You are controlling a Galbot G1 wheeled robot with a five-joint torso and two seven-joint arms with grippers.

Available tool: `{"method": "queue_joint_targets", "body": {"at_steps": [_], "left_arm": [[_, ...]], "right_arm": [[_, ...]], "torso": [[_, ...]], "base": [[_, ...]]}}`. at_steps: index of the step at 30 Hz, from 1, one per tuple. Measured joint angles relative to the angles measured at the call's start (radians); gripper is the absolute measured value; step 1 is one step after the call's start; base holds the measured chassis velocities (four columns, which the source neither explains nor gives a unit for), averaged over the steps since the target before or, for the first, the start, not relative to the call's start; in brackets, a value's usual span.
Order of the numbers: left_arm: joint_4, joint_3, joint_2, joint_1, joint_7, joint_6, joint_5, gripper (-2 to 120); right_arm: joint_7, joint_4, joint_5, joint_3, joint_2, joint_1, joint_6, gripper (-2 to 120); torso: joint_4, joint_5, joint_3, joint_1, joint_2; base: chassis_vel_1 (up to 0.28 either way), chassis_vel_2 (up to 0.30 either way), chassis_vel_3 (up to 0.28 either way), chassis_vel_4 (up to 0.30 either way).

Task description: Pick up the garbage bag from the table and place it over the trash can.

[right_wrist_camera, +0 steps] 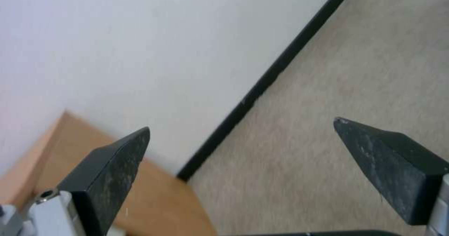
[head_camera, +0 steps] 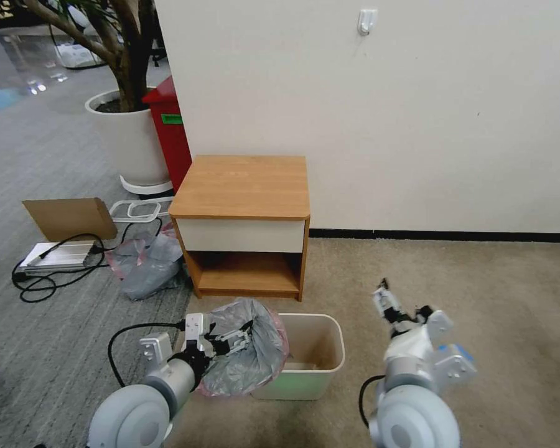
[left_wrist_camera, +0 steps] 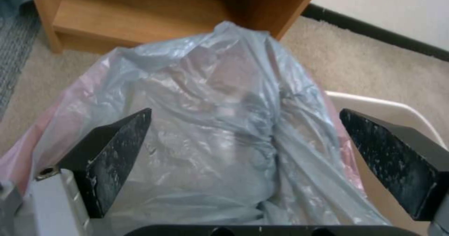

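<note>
Left end effector (head_camera: 239,339) open; right end effector (head_camera: 386,297) open, raised.

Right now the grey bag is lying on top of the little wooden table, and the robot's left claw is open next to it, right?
Not quite. The garbage bag is draped over the trash can's left side, not on the table, as the head view shows. The left gripper is open beside it.

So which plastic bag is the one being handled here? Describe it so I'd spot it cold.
Start at the light-brown wooden nightstand against the white wall; on the carpet before it stands a small cream-white rectangular bin. The thin grey translucent bag with a pink rim is draped over that bin's left end, unlike the crumpled grey-and-pink heap near the black cables.
</note>
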Motion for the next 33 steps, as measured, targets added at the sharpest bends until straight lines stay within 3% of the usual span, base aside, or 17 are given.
{"method": "queue_joint_targets", "body": {"at_steps": [15, 18, 22, 27, 33], "left_arm": [[0.109, 0.036, -0.022, -0.080, 0.004, 0.052, -0.002, 97], [0.112, 0.039, -0.029, -0.086, 0.004, 0.056, -0.003, 93], [0.126, 0.044, -0.042, -0.090, -0.003, 0.067, 0.005, 73], [0.110, 0.033, -0.034, -0.076, -0.004, 0.072, 0.005, 59], [0.109, 0.021, -0.028, -0.066, -0.004, 0.073, 0.003, 55]], "right_arm": [[0.041, 0.103, 0.069, 0.151, 0.056, -0.020, -0.001, 100], [0.044, 0.108, 0.072, 0.161, 0.055, -0.025, -0.001, 100], [0.047, 0.109, 0.071, 0.168, 0.058, -0.033, -0.001, 100], [0.047, 0.105, 0.067, 0.164, 0.061, -0.030, -0.001, 100], [0.047, 0.097, 0.064, 0.160, 0.060, -0.026, -0.002, 100]], "torso": [[0.0000, 0.0000, 0.000, 0.000, 0.000], [0.0000, 0.0000, 0.000, 0.000, 0.000], [-0.0001, 0.0000, 0.000, 0.000, 0.000], [0.0001, 0.0000, 0.000, 0.000, 0.000], [0.0000, 0.0000, 0.000, 0.000, 0.000]], "base": [[0.000, 0.000, 0.000, 0.000], [0.000, 0.000, 0.000, 0.000], [0.000, 0.000, 0.000, 0.000], [0.000, 0.000, 0.000, 0.000], [0.000, 0.000, 0.000, 0.000]]}}
